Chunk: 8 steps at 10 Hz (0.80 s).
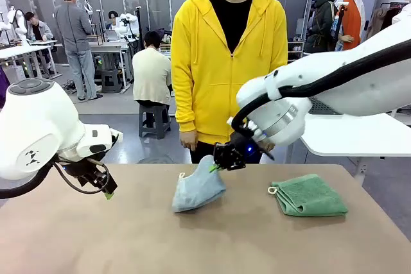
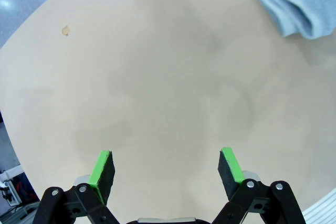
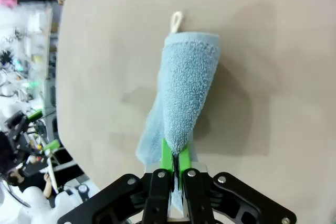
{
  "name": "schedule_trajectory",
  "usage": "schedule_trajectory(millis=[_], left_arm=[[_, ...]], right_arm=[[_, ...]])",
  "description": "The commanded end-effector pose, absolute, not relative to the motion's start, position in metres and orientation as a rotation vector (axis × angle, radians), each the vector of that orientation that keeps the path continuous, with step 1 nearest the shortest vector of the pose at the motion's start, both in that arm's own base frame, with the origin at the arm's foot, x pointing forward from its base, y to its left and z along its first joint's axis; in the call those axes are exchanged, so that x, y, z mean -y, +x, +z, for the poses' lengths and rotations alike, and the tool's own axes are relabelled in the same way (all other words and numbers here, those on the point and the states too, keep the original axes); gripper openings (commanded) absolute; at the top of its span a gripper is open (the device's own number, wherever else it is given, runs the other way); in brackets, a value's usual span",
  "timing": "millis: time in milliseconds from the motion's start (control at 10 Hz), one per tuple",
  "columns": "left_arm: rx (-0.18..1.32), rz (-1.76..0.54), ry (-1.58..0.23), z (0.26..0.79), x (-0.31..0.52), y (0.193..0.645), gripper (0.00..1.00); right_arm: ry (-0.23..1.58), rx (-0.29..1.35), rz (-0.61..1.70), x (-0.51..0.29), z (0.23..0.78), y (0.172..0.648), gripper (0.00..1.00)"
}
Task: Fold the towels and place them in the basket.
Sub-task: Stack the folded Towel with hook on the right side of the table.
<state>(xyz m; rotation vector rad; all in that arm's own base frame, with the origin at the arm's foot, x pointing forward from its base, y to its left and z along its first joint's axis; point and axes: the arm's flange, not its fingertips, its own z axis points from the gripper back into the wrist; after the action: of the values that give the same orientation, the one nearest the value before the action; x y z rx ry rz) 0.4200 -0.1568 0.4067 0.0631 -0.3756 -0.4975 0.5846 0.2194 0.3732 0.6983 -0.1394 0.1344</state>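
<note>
The green towel (image 1: pixel 309 196) lay folded on the table (image 1: pixel 128 242). The right gripper (image 1: pixel 219 163) carried the folded blue towel (image 1: pixel 198 192) at centre; the left gripper (image 2: pixel 167 167) hung open. Basketing remained.

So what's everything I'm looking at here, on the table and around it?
Grey-blue towel: one, pale grey-blue terry with a small white loop, mid-table, one end pinched and lifted, the rest hanging just above the table.
Green towel: one, mint green with a white loop, folded flat, right side of the table.
Table: one, tan, under both towels.
Person: one, yellow hoodie, standing at the far side of the table, arms hanging down.
Left gripper: one, black with green pads, open, above bare table on the left.
Right gripper: one, black with green pads, shut on the grey-blue towel's end.
</note>
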Motion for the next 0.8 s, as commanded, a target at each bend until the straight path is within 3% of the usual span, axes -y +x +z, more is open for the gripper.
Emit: schedule_trajectory(millis=[0, 300, 700], left_arm=[[0.367, -0.483, 0.068, 0.408, 0.160, 0.423, 1.00], [0.367, -0.483, 0.068, 0.408, 0.160, 0.423, 1.00], [0.367, -0.483, 0.068, 0.408, 0.160, 0.423, 1.00]], right_arm=[[0.626, 0.174, 0.185, -0.195, 0.405, 0.580, 0.00], [0.492, 0.174, 0.300, -0.151, 0.428, 0.577, 0.00], [0.401, 0.182, 0.259, -0.079, 0.443, 0.575, 0.00]])
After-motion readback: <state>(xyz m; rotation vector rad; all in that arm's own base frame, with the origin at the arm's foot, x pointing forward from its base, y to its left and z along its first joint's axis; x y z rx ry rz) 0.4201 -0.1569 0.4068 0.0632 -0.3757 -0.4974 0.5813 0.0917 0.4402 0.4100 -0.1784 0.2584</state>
